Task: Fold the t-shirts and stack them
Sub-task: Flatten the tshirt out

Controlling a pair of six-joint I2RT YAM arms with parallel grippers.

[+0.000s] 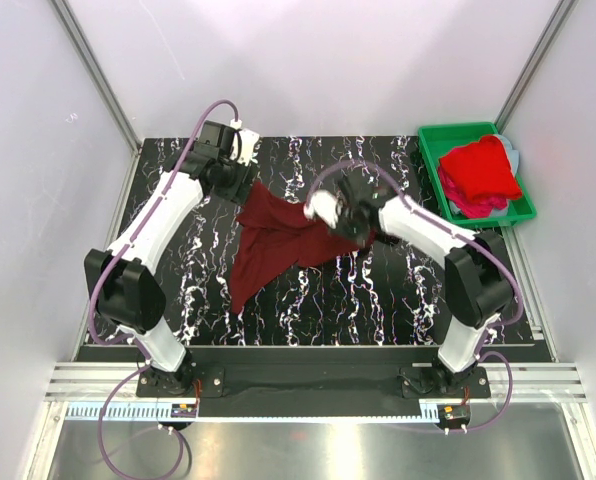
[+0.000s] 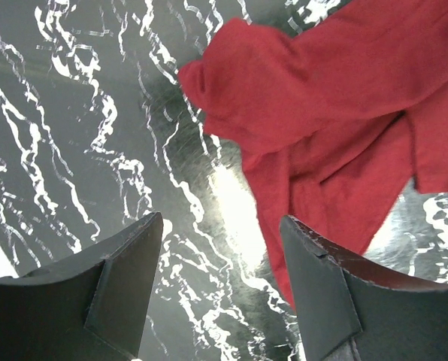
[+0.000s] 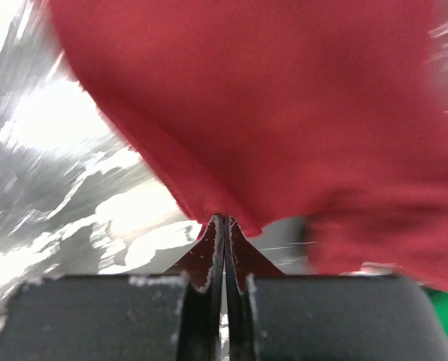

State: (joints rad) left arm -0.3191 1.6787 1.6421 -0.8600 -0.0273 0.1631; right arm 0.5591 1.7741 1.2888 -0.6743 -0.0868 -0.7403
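Pale walls (image 1: pixel 328 60), black marbled tabletop (image 1: pixel 378 300)

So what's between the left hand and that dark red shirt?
Just bare marbled tabletop; the left wrist view shows it between the open left hand and the shirt.

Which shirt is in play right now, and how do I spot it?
Look at the middle of the black marbled table. The dark maroon t-shirt lies crumpled there, one edge pinched in the right tool. Unlike the bright red t-shirts, it is darker and sits outside the green bin at the far right corner.
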